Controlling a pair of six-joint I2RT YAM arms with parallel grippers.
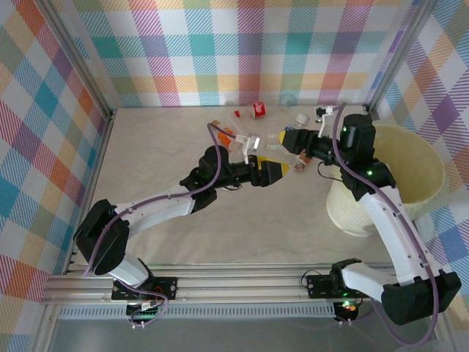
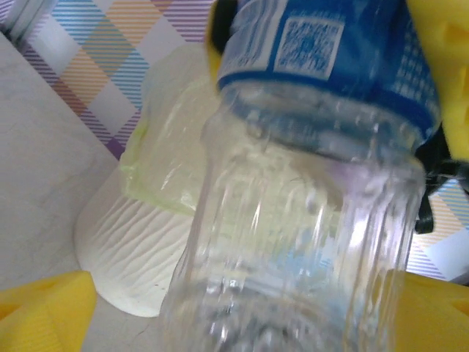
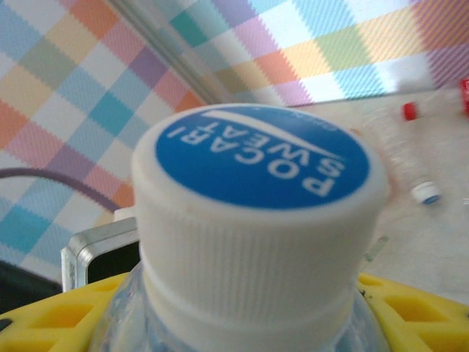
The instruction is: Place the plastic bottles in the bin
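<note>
A clear bottle [image 2: 293, 220] with a blue label hung in the air between the two arms, above the middle of the table [image 1: 161, 147] and just left of the bin [image 1: 352, 213]. The right end effector [image 3: 234, 323] was closed on it near the neck. Its yellow fingers [image 3: 418, 308] pressed the shoulder on both sides, just below the white cap [image 3: 256, 191] with the blue printed top.

The left end effector [image 2: 242, 315] stood open around the bottle's ribbed lower body. One yellow finger [image 2: 44, 312] was well clear of the plastic, and whether the other touched it could not be told.

The pale yellow bin stood upright at the right side of the table, beside the right arm. Several other bottles [image 1: 259, 110] lay scattered near the far wall, among them one with a red label.
</note>
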